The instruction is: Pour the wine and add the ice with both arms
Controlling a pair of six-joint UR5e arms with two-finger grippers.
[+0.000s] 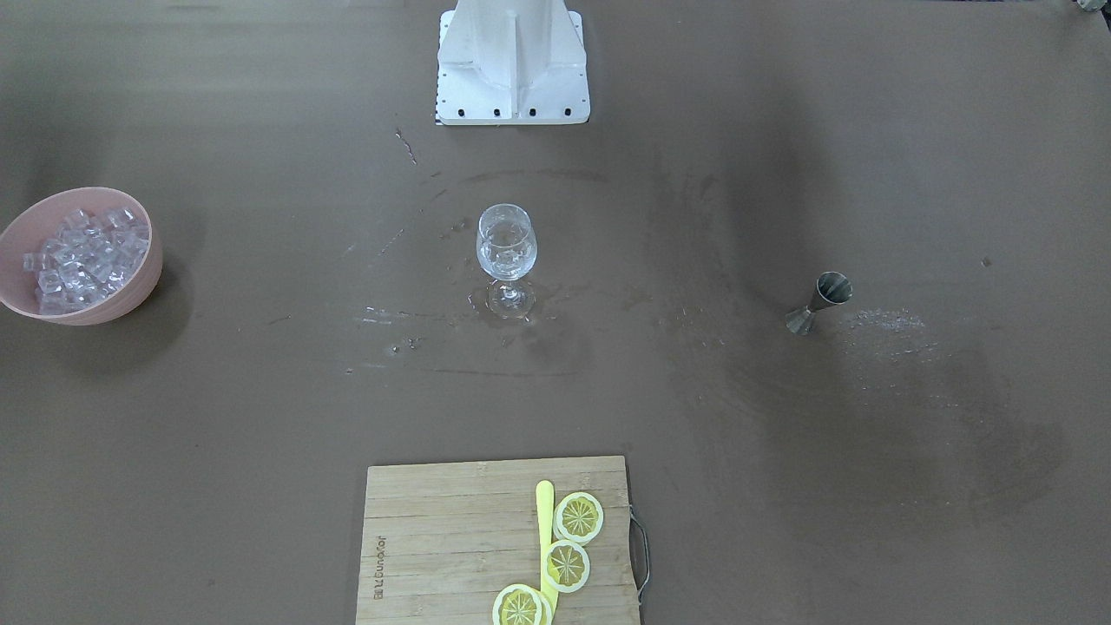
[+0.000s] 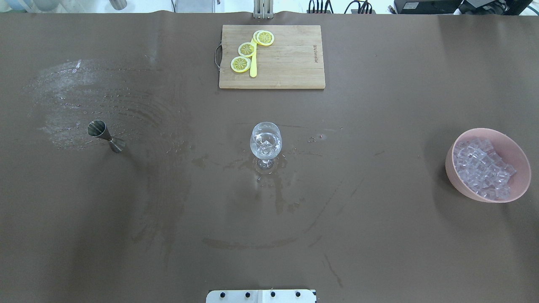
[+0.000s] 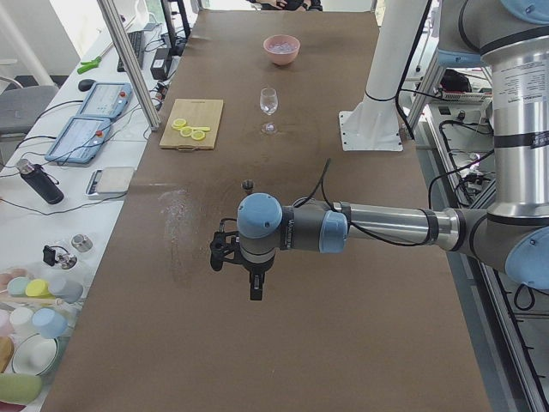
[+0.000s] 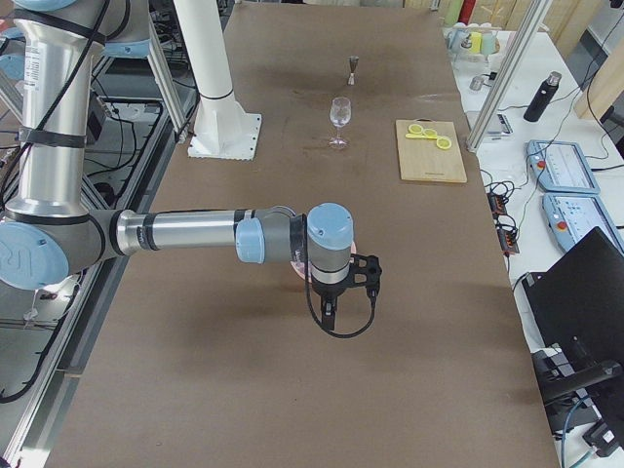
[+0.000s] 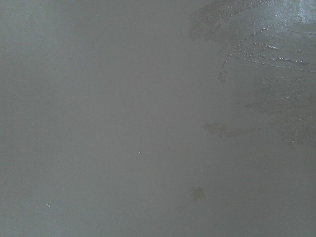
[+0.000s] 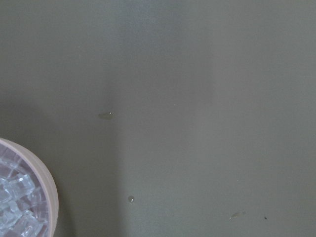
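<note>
I see the ice (image 2: pixel 483 167) heaped in the pink bowl (image 2: pixel 454 174) at the desk's (image 2: pixel 379 235) right end, well apart from the central wine glass (image 2: pixel 265 142). My left hand (image 3: pixel 256 290) and right hand (image 4: pixel 330 314) hang over the desk; I cannot tell how far either is open, but both are empty.

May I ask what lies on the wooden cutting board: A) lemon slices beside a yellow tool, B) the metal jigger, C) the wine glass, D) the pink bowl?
A: three lemon slices and a yellow tool lie on the cutting board, while the jigger, wine glass and pink bowl stand on the table apart from it.
</note>
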